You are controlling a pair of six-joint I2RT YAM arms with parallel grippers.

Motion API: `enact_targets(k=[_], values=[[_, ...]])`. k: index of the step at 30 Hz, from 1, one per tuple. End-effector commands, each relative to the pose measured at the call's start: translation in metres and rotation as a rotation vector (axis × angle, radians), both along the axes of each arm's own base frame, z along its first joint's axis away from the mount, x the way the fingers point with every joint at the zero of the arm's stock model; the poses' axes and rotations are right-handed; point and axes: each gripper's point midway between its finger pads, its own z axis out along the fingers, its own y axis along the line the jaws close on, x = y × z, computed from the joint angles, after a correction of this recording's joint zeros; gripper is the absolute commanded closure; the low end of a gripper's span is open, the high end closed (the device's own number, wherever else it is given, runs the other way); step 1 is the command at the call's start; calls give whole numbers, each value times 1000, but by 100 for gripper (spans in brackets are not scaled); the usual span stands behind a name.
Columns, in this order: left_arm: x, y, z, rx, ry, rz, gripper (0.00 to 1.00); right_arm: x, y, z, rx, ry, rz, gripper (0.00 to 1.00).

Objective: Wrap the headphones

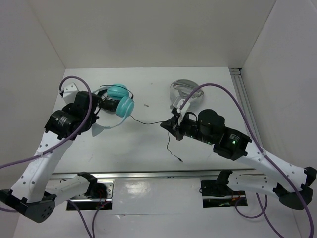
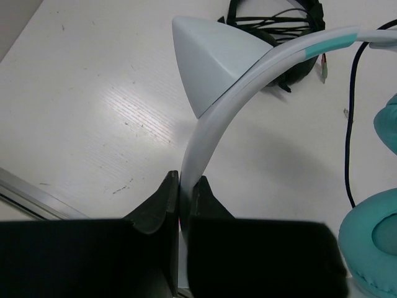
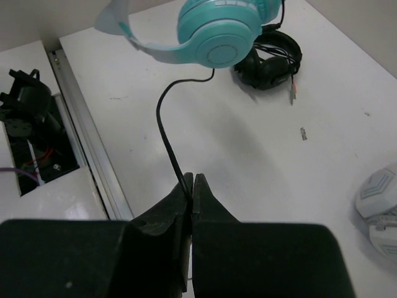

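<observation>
The headphones [image 1: 121, 101] have teal ear cups and a pale headband [image 2: 211, 124], and they are held up off the table at the back left. My left gripper [image 2: 185, 186] is shut on the headband, its jaws pinching the band edge-on. A thin black cable [image 1: 148, 122] runs from the cups to my right gripper [image 1: 168, 125] at mid-table. In the right wrist view that gripper [image 3: 192, 180] is shut on the cable [image 3: 164, 124]. The cable's loose end [image 1: 176, 153] hangs down toward the table's front.
All-black headphones [image 2: 279, 25] lie on the table just behind the teal pair. White and grey headphones [image 1: 182, 91] sit at the back centre. A metal rail [image 1: 245, 99] runs along the right side, another [image 1: 148, 173] along the front edge. White walls enclose the table.
</observation>
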Motion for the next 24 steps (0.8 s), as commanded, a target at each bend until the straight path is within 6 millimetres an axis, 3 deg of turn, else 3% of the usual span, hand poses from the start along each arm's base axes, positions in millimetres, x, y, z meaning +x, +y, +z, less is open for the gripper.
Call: enact_targets(k=[1,6,10,12,15,16,18,22,24], values=[[26,-1,28,-55,-141,19,100,-12,8,37,91,-33,75,100],[38,1,-8,14,-20,35,100,-13,10,61,109,-65,92,100],[43,-19,-27,53,46,-15,100,-2,19,58,67,-78,77,100],[40,-19,-33,73,82,-5,100,3,31,51,38,-56,88,100],[44,-19,-36,91,109,6,100,-2,49,37,4,-28,135,100],[45,-20,-33,88,101,6,100,-5,54,43,25,-42,149,100],[48,-18,-41,134,140,-5,100,-13,66,37,12,-38,168,100],[55,-39,-58,209,226,-152,100,-12,72,45,-32,-91,140,100],[54,-62,-72,251,258,-315,100,1,68,49,-54,-123,72,100]])
